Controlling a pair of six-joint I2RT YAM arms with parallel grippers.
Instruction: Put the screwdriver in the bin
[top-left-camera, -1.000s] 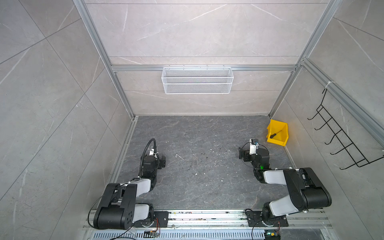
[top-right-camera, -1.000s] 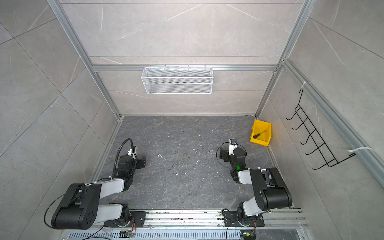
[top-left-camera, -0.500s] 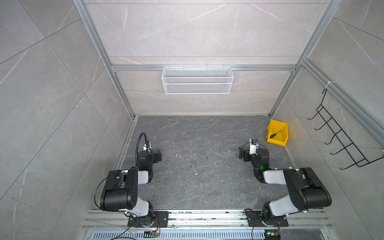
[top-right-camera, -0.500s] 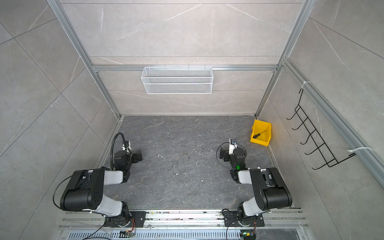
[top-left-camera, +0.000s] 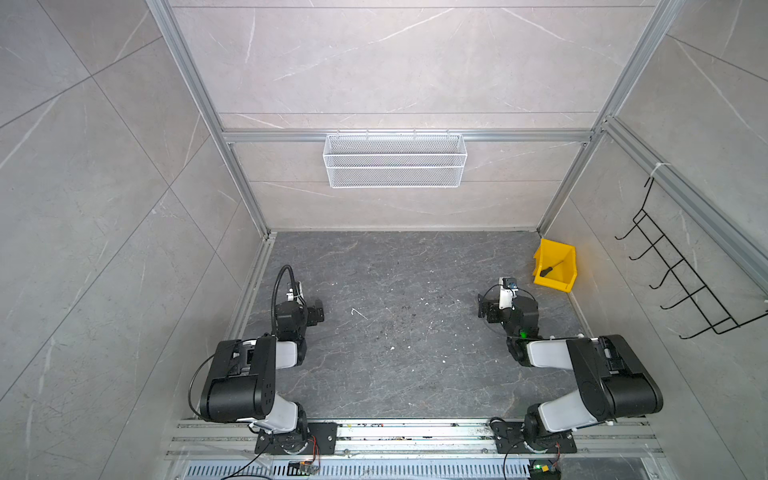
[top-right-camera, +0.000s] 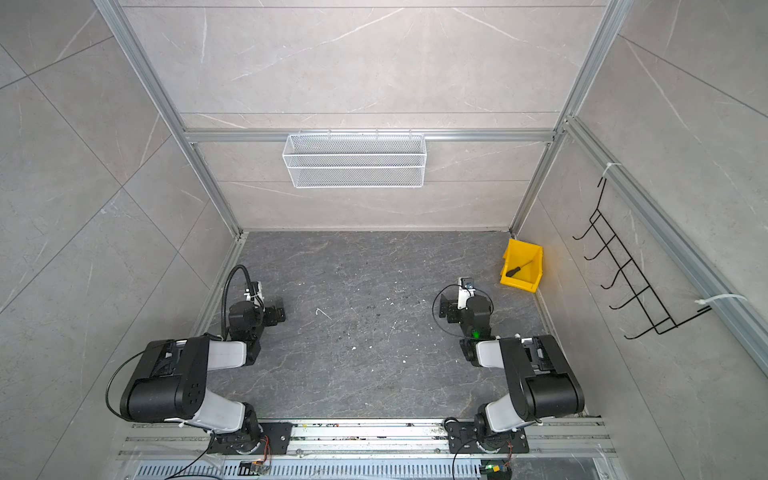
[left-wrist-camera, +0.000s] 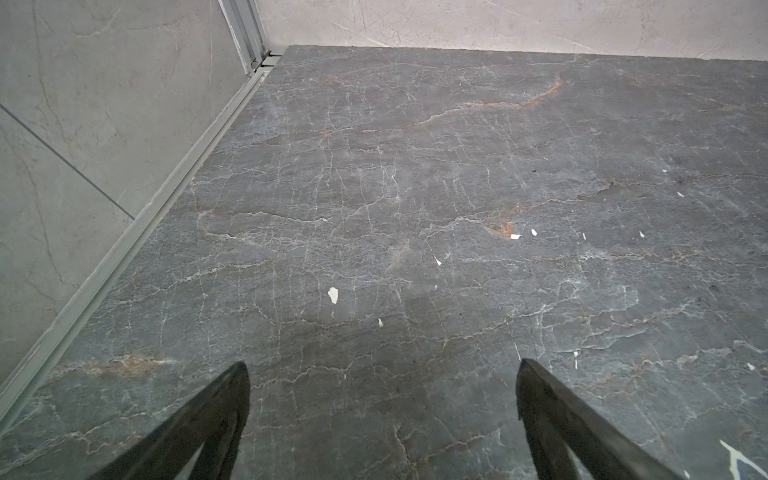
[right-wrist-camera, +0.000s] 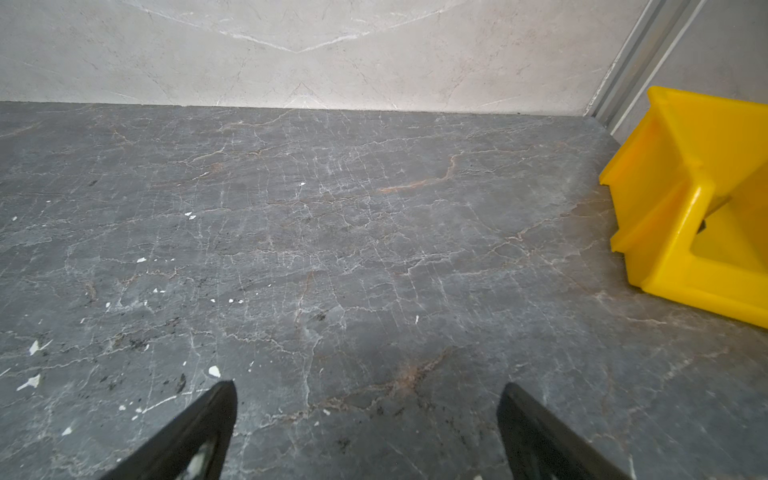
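Small slim screwdriver w/ black handle & thin silver shaft (top-left-camera: 549, 268) lies inside the small bright yellow plastic bin w/ sloped cut-away front (top-left-camera: 559, 249), seen in both top views (top-right-camera: 518, 268). It sits at a slant, handle low toward the open front, shaft up toward the back wall of the bin. Bin stands on the dark grey marble-look desk (top-left-camera: 395, 365) in the far right corner, close by the right side wall.

Left hand (left-wrist-camera: 382, 365): fully open, both black fingers wide apart, nothing btwn them, only bare desk w/ a few white flecks (left-wrist-camera: 333, 294). It is low over the left side of the desk, near the left wall rail, well apart from the bin.

Right hand (right-wrist-camera: 369, 385): also open wide, empty, fingers apart over bare desk. The bin (right-wrist-camera: 665, 249) shows off to one side in the right wrist view, near but not touching the hand.

Long white wire-mesh basket (top-left-camera: 395, 162) hangs on the back wall; black wire hook rack (top-left-camera: 681, 282) on the right wall.
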